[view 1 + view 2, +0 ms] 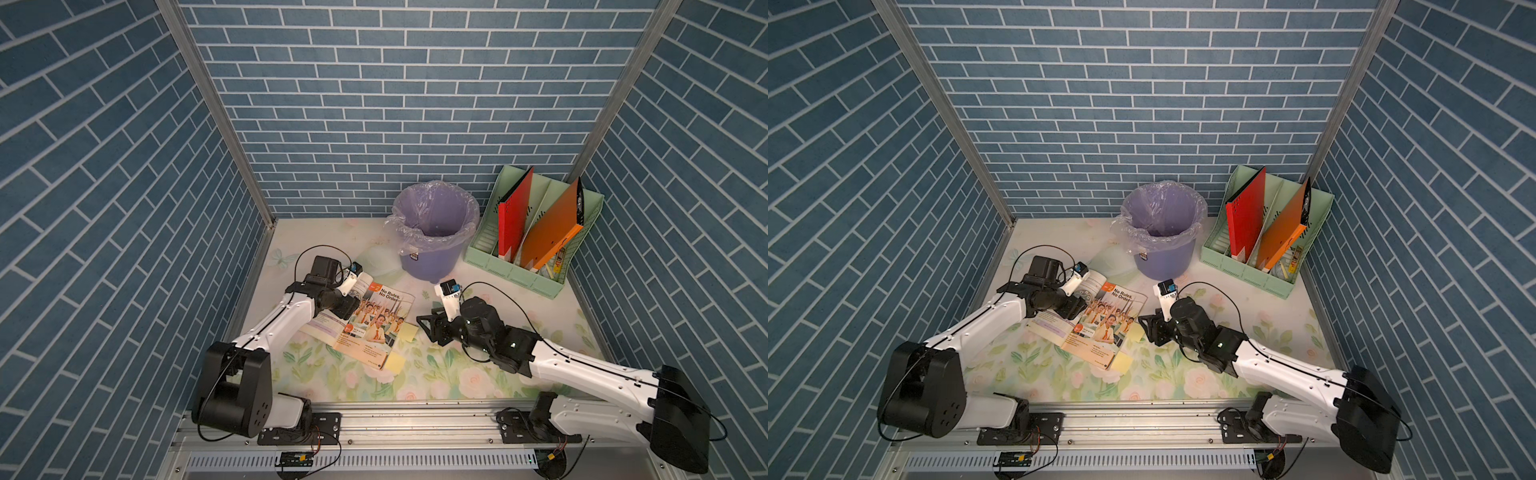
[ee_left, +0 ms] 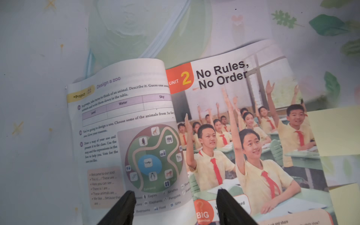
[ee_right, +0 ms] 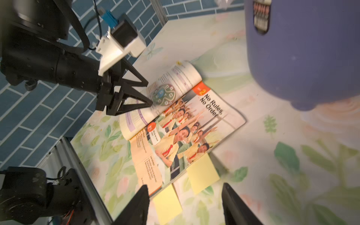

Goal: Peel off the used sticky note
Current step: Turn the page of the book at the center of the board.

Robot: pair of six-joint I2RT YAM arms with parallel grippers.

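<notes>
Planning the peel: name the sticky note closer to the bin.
The note midway along the book's edge; the other note sticks out at its front corner, farther from the bin.

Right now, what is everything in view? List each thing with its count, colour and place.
textbook: 1, colourful pages, lying open mid-table
sticky notes: 2, yellow, sticking out from the book's edge on the right arm's side
bin: 1, purple with clear liner, back of table
file rack: 1, pale green, back corner beside the bin
folders: 2, red and orange, standing in the rack
tablecloth: 1, floral green and white, covering the table
left gripper: 1, black, open over the book
right gripper: 1, black, open, empty, near the notes
</notes>
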